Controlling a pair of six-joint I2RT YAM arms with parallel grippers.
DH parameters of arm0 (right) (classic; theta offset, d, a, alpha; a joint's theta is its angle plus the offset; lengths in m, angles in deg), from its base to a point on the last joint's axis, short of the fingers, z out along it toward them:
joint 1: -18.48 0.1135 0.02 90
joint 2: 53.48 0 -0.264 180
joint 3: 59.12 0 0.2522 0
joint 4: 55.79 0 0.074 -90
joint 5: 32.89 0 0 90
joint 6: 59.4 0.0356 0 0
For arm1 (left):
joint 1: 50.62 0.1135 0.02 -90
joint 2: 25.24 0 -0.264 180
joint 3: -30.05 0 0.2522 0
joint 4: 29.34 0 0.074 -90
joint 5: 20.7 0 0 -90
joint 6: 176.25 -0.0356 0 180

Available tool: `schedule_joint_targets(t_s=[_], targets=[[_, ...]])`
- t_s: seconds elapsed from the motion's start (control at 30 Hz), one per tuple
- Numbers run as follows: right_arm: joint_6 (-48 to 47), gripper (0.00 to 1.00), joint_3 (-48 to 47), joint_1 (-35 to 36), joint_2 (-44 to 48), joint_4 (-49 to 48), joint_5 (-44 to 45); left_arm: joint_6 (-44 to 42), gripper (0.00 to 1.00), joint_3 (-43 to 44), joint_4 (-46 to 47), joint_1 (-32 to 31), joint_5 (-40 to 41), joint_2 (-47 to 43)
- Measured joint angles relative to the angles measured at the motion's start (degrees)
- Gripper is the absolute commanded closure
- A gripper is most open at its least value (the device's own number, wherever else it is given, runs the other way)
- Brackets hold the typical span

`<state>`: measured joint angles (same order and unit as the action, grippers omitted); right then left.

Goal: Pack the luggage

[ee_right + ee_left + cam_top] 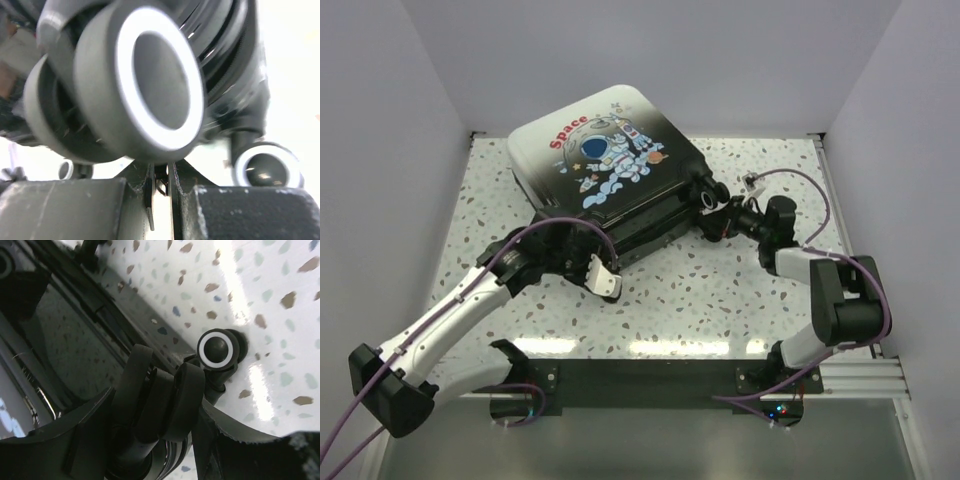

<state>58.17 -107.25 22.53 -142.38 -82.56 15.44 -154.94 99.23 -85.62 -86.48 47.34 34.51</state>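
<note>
1. Straddling a black wheel (155,395) at the near corner of the luggage (610,150) with the left gripper (603,277), jaws about half apart; firm hold or not, cannot tell.
2. Sitting just below a white-ringed wheel (150,80) at the right corner with the right gripper (714,216), jaws closed to a slit, nothing clearly held.
3. Lying closed and skewed on the speckled table (720,290), astronaut print and red "Space" facing up.

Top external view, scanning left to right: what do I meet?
left arm → luggage → right hand → right arm
</note>
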Motion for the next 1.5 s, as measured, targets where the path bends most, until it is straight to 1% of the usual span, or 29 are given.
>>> schedule_joint_targets(t_s=[0.13,0.27,0.37,0.5,0.6,0.8,0.93,1.07,1.2,1.3,1.37,1.43,1.5], targets=[[-4.3,1.0,-1.6,-1.3,-0.1,2.0,1.6,-2.2,1.0,-1.2,1.7,1.5,2.0,-1.6],[-6.1,1.0,-3.6,-2.5,-2.8,2.2,0.3,-3.1,1.0,-1.4,1.7,1.8,2.0,-2.1],[-5.4,1.0,-5.5,-4.2,-5.6,1.3,-3.6,-3.6,1.0,-2.1,2.4,1.9,1.9,-2.5],[-2.1,1.0,-7.2,-6.1,-9.1,-1.4,-8.3,-4.0,1.0,-3.4,4.0,1.9,2.3,-3.1],[-0.5,1.0,-9.0,-6.9,-10.4,-1.0,-10.6,-4.3,1.0,-5.1,5.9,1.9,2.8,-4.5],[2.4,1.0,-10.7,-7.1,-10.4,1.8,-13.5,-6.8,1.0,-9.2,10.5,3.1,7.0,-7.8],[0.5,1.0,-10.7,-6.3,-8.8,5.7,-14.0,-9.0,1.0,-11.5,13.8,6.3,10.0,-9.3],[-1.9,1.0,-8.5,-3.8,-5.0,8.9,-12.9,-8.9,1.0,-11.6,15.3,10.1,13.8,-8.9],[-3.6,1.0,-3.8,1.7,1.3,10.8,-10.2,-6.4,1.0,-11.7,17.7,16.1,18.6,-9.1],[-3.5,1.0,-1.2,5.2,4.3,12.0,-10.4,-0.4,1.0,-12.5,20.4,19.9,23.3,-9.6],[-3.6,1.0,-1.1,4.8,4.4,13.4,-11.1,2.9,1.0,-13.4,21.3,20.9,25.5,-9.9],[-3.6,1.0,-1.6,2.6,3.8,14.0,-12.2,5.5,1.0,-14.4,22.3,21.2,27.4,-10.2],[-3.5,1.0,-3.8,0.5,1.2,14.8,-13.8,7.4,1.0,-15.1,23.4,21.3,28.5,-10.3]])
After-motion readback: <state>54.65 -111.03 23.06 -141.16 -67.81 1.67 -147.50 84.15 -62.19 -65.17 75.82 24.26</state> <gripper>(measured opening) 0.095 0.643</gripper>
